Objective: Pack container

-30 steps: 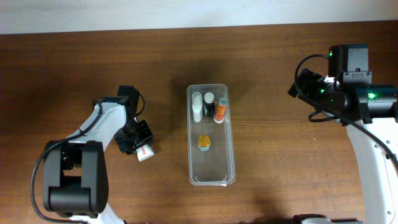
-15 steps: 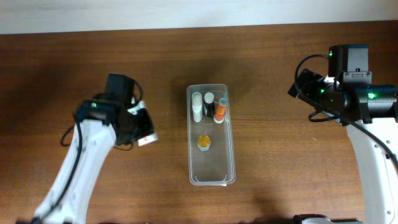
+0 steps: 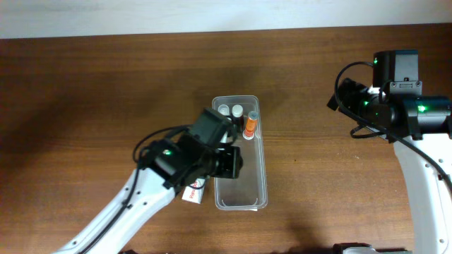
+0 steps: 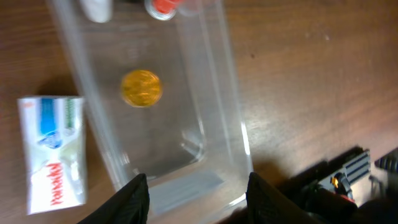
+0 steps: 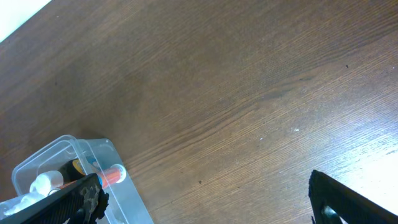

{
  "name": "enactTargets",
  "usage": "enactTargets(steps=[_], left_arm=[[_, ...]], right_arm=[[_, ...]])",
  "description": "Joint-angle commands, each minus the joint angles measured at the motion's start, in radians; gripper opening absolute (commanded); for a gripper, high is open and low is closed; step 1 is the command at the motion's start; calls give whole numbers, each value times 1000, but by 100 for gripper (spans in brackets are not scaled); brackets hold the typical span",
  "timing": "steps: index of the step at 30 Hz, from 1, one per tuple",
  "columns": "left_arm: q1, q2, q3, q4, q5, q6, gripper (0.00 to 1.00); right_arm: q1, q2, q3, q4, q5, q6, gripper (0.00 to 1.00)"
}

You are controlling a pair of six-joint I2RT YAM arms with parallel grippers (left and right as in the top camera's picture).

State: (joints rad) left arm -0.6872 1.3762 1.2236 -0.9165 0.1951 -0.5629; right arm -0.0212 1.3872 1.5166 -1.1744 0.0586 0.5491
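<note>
The container (image 3: pixel 263 176) is a long clear tub at the table's middle. Its far end holds a white tube (image 3: pixel 224 111), a white-capped dark bottle (image 3: pixel 237 111) and an orange tube (image 3: pixel 249 125). A small gold-capped bottle stands on its floor. My left gripper (image 3: pixel 232 162) hovers over the tub's middle, open and empty (image 4: pixel 199 202). A white packet with red and blue print (image 4: pixel 53 152) lies on the table against the tub's left wall, partly under my arm (image 3: pixel 192 195). My right gripper (image 5: pixel 205 205) is wide open and empty, far right of the tub (image 5: pixel 74 162).
The brown wooden table (image 3: pixel 85 92) carries nothing else in view. My left arm (image 3: pixel 152 190) stretches across the front left. My right arm (image 3: pixel 395 99) stands at the right edge. A pale wall strip (image 3: pixel 212 14) runs along the back.
My left arm swung right from the table's left side to above the container. The white packet it carried is out of the jaws and lies beside the tub. The right arm has not moved.
</note>
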Motion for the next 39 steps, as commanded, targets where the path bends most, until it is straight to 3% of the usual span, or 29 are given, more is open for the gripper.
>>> enactTargets(steps=[1, 7, 14, 20, 27, 31, 34, 39], left_arm=[[-19, 45, 11, 0, -48, -14, 51], [72, 32, 12, -83, -122, -11, 55], [251, 22, 4, -202, -159, 263, 77], [292, 115, -29, -261, -174, 376, 85], [292, 291, -59, -220, -169, 456, 87], [292, 381, -64, -175, -135, 468, 83], [292, 426, -64, -146, -43, 522, 83], [291, 458, -64, -146, -30, 541, 81]], right_arm=[[-6, -6, 11, 3, -2, 6, 98], [-6, -6, 11, 3, -2, 6, 98], [-6, -6, 11, 3, -2, 6, 98], [-6, -6, 11, 3, -2, 6, 98], [-6, -6, 11, 3, -2, 6, 98], [-6, -6, 11, 3, -2, 6, 99], [-6, -6, 11, 3, -2, 6, 98], [-6, -6, 11, 3, -2, 6, 98]])
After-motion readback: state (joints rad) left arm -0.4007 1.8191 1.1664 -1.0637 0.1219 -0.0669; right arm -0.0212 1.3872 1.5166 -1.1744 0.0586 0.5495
